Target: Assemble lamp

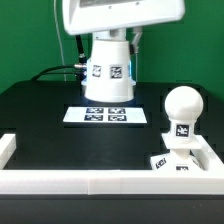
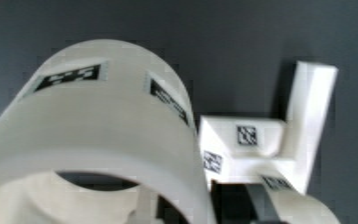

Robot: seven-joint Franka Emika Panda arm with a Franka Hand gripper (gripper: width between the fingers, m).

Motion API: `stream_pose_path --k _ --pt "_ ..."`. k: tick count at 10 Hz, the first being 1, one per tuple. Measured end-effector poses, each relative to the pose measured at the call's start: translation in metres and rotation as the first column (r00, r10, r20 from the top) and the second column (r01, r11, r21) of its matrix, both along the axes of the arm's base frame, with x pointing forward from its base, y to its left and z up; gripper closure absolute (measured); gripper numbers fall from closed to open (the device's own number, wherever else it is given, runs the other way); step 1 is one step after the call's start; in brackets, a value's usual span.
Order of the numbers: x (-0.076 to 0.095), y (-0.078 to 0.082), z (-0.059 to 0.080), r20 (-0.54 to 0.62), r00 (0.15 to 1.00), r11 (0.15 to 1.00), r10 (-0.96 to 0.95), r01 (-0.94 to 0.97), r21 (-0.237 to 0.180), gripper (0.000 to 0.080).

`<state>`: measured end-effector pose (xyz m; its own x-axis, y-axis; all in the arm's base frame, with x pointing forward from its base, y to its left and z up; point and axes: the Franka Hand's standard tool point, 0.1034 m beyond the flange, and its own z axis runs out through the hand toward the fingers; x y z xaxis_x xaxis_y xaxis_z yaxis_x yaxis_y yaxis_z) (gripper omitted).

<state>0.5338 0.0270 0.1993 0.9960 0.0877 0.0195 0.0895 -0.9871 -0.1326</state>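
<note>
The white tapered shade [image 1: 108, 70] hangs upright under the arm at the back, just behind the marker board [image 1: 105, 115]. My gripper [image 1: 108, 38] is shut on its upper rim. In the wrist view the shade [image 2: 105, 110] fills most of the picture's left half, and the gripper [image 2: 220, 205] has a dark finger [image 2: 247, 205] against the shade's wall. The ball-shaped bulb [image 1: 182, 108] stands on the flat square base [image 1: 168, 162] at the exterior view's right front. The base [image 2: 247, 135] also shows in the wrist view beside the shade. I cannot make out the bulb in that view.
A white rail [image 1: 90, 182] runs along the front of the black table, with short side pieces at both ends; it also shows in the wrist view [image 2: 318, 100]. Cables trail behind the arm at the exterior view's left.
</note>
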Motion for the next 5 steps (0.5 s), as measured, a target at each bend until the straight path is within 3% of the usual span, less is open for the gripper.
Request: stream_pose_path --k 2,5 --pt "0.0148 0.0166 0.0143 0.015 1.0 1.0 -0.009 0.008 0.006 0.0755" --pt "0.0131 0.0148 0.0111 0.012 1.0 1.0 -0.011 0.011 0.005 0.0755"
